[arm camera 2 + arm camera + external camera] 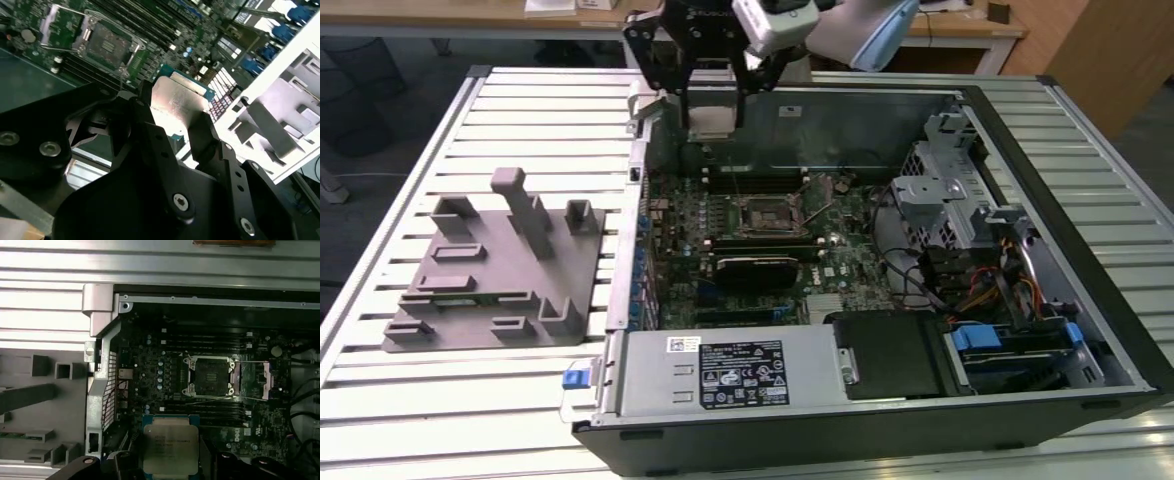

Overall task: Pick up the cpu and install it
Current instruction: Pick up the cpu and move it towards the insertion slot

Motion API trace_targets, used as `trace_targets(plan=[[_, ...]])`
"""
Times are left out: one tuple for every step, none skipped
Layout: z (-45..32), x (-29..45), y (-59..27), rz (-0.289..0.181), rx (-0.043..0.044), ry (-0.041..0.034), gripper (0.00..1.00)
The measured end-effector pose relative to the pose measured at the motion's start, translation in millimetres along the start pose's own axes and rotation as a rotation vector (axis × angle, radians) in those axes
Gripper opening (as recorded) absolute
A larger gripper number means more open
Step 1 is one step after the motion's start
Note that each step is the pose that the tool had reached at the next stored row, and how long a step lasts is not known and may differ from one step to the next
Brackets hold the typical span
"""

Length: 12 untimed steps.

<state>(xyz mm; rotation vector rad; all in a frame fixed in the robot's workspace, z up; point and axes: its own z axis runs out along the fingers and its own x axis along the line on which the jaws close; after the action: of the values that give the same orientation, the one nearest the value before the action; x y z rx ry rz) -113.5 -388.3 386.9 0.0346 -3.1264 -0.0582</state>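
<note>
Gripper (175, 117), clamped on the cpu (181, 97); held above the motherboard (150, 390).
We judge it best carried level; edges squared to the open socket (210, 376); no tilt.

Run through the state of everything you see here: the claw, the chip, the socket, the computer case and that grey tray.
claw: shut on the cpu, held up above the case.
cpu: gripped at its edges, metal top showing, not seated.
socket: open, load plate flipped aside, no chip in it.
computer case: lying on its side, side panel off.
grey tray: flat on the table beside the case.
</note>
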Motion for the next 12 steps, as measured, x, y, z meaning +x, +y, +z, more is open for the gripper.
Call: trace_targets(plan=[[0.0, -4.6, -0.1, 0.000, 0.0000, 0.0000, 0.54], [-0.1, -9.1, -0.1, 0.000, 0.0000, 0.0000, 0.54], [-0.1, -13.6, -0.2, 0.000, 0.0000, 0.0000, 0.54], [-0.1, -18.1, -0.2, 0.000, 0.0000, 0.0000, 0.54], [-0.1, -22.6, -0.3, 0.000, 0.0000, 0.0000, 0.54], [-0.2, -27.1, -0.3, 0.000, 0.0000, 0.0000, 0.54], [-0.2, -31.7, -0.4, 0.000, -0.0001, 0.0000, 0.54], [-0.2, -36.2, -0.5, 0.000, 0.0000, 0.0000, 0.54], [-0.2, -40.7, -0.5, 0.000, -0.0001, -0.0001, 0.54], [-0.3, -45.3, -0.6, 0.000, 0.0000, 0.0000, 0.54], [-0.2, -49.8, -0.6, 0.000, 0.0000, 0.0000, 0.54], [-0.3, -54.6, -0.5, 0.000, 0.0000, 0.0000, 0.54]])
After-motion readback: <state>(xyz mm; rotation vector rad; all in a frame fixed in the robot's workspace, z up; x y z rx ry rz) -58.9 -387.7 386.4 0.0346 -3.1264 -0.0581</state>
